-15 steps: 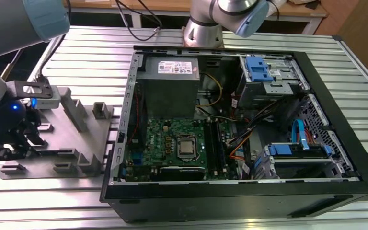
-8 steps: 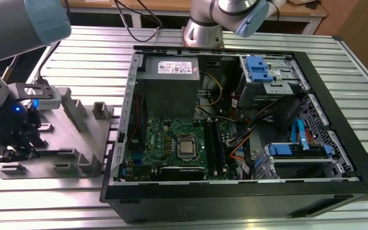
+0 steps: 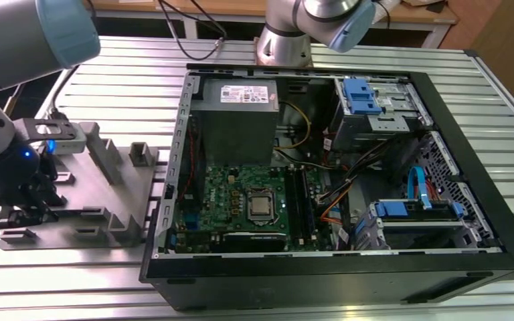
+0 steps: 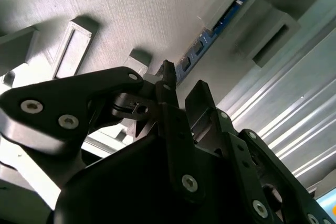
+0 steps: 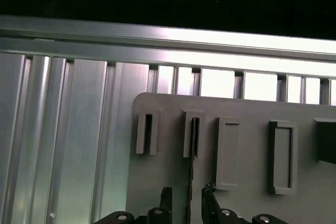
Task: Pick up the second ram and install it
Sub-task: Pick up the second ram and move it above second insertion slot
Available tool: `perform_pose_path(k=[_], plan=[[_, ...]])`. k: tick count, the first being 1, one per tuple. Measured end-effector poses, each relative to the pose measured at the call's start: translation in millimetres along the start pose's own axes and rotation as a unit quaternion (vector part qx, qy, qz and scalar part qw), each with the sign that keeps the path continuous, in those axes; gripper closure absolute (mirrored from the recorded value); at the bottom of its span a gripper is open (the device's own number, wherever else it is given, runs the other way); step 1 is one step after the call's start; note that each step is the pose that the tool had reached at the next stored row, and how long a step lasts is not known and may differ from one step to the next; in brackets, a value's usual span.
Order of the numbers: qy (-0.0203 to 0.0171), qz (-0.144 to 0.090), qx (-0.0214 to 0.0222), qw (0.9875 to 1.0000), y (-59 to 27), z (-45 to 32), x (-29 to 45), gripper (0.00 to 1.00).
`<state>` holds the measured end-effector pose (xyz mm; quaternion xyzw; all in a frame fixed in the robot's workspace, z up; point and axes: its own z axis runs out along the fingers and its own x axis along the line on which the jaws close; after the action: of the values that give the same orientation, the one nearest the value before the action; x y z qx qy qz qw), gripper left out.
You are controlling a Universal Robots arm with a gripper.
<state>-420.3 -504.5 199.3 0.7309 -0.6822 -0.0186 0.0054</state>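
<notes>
Second ram (image 4: pixel 210 35) upright on edge in slotted grey fixture (image 5: pixel 247 106), just beside open PC case (image 3: pixel 347 167). Gripper (image 5: pixel 186 196) spread, straddling the stick, no pinch yet. Likely light, stiff, thin, fragile, with exposed chips. Best taken across flat faces, squarely, with gentle squeeze.

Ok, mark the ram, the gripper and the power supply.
Ram (image 4: pixel 207 38): second wrist view, on its blue face, about mid-length.
Gripper (image 5: pixel 187 188): first wrist view, midway between the fingertips.
Power supply (image 3: pixel 235 130): exterior view, on its grey side panel.
</notes>
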Motion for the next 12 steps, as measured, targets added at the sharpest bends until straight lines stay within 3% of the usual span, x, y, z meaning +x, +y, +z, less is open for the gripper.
perform_pose_path(k=[6,12], plan=[[-0.0019,-0.006,0.0034,1.0000,2.0,1.7,-0.7,0.67],[-0.0019,-0.006,0.0038,1.0000,2.0,1.7,-0.8,0.69]])
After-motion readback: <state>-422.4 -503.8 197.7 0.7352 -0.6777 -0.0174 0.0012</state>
